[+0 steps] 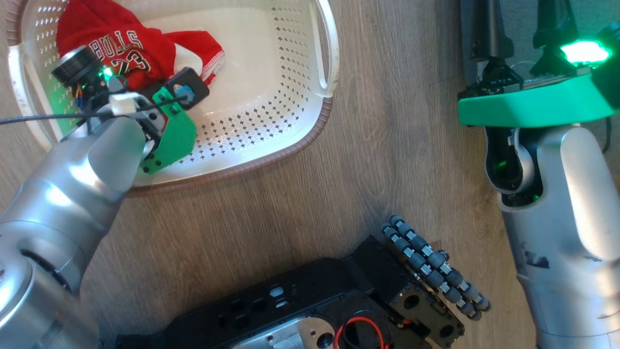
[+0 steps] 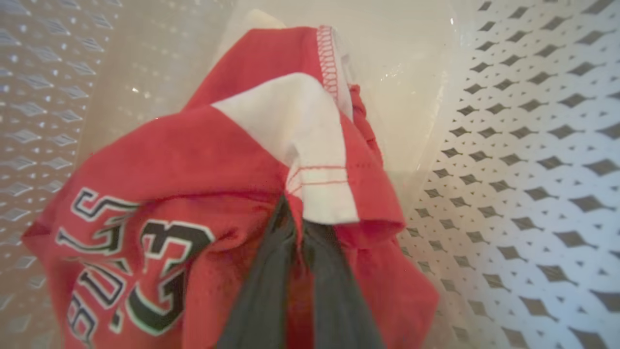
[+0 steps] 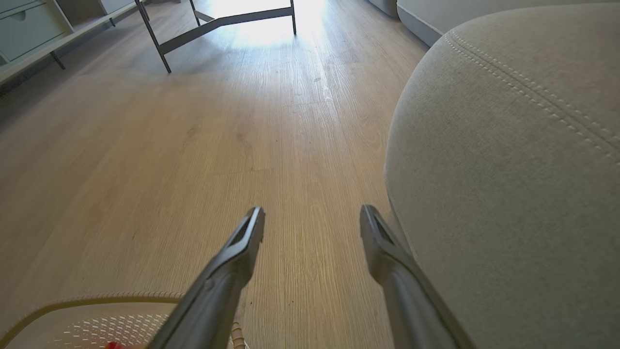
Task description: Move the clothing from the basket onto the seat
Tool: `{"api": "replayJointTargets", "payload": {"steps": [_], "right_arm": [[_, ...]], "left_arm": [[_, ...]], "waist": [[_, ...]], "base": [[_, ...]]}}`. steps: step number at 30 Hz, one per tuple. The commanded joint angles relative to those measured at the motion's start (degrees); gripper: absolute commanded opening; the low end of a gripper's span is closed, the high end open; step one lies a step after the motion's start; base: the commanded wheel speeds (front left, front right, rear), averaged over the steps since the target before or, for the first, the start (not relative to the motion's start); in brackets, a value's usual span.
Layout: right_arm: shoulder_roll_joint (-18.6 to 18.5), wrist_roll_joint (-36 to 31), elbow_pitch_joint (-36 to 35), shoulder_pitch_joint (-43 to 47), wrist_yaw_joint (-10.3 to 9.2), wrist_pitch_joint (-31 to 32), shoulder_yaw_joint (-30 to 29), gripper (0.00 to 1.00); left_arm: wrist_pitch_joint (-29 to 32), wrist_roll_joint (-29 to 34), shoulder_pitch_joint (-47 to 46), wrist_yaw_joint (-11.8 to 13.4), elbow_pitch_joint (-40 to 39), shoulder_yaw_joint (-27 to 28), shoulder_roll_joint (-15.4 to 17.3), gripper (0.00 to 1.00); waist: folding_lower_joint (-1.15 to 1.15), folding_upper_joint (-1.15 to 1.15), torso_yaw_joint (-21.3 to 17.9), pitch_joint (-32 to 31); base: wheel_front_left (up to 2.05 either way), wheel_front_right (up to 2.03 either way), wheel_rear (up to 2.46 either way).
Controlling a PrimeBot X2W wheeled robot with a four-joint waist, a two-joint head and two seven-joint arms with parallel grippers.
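The clothing (image 1: 121,43), red with white "BULLS" lettering and a number, lies bunched in the far left corner of the cream basket (image 1: 271,126). My left arm reaches down into the basket. In the left wrist view my left gripper (image 2: 296,213) is shut on a fold of the clothing (image 2: 193,160), pinching red fabric beside a white panel, with perforated basket wall (image 2: 523,145) all around. My right gripper (image 3: 312,228) is open and holds nothing, hovering over the floor next to the grey seat (image 3: 508,169). The basket rim (image 3: 97,300) shows below it.
The basket stands on a wooden floor (image 1: 397,145). My black base (image 1: 339,300) with its roller wheel (image 1: 436,261) lies close in front. Dark metal table legs (image 3: 164,48) and a pale cabinet (image 3: 29,24) stand farther off across the floor.
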Motion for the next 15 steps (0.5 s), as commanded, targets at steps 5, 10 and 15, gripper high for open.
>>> {"api": "replayJointTargets", "payload": {"steps": [5,10,15], "right_arm": [[0.42,0.47,-1.57,2.44,0.4,-0.28,0.09,1.0],[0.42,-0.58,-0.87,1.34,0.4,-0.28,-0.13,1.0],[0.42,-3.03,0.39,1.64,0.4,-0.28,-0.54,1.0]], "left_arm": [[-3.03,-2.42,0.75,0.1,0.39,2.61,0.16,0.0],[-7.09,-4.94,1.73,0.54,-0.14,4.59,-1.03,0.0],[-9.35,-8.13,4.59,0.71,-1.65,7.06,-3.32,0.0]], "waist": [[0.0,0.0,0.12,-0.43],[0.0,0.0,1.17,-2.84],[0.0,0.0,3.41,-7.69]], "base": [[0.0,0.0,0.0],[0.0,0.0,0.0],[0.0,0.0,0.0]]}}
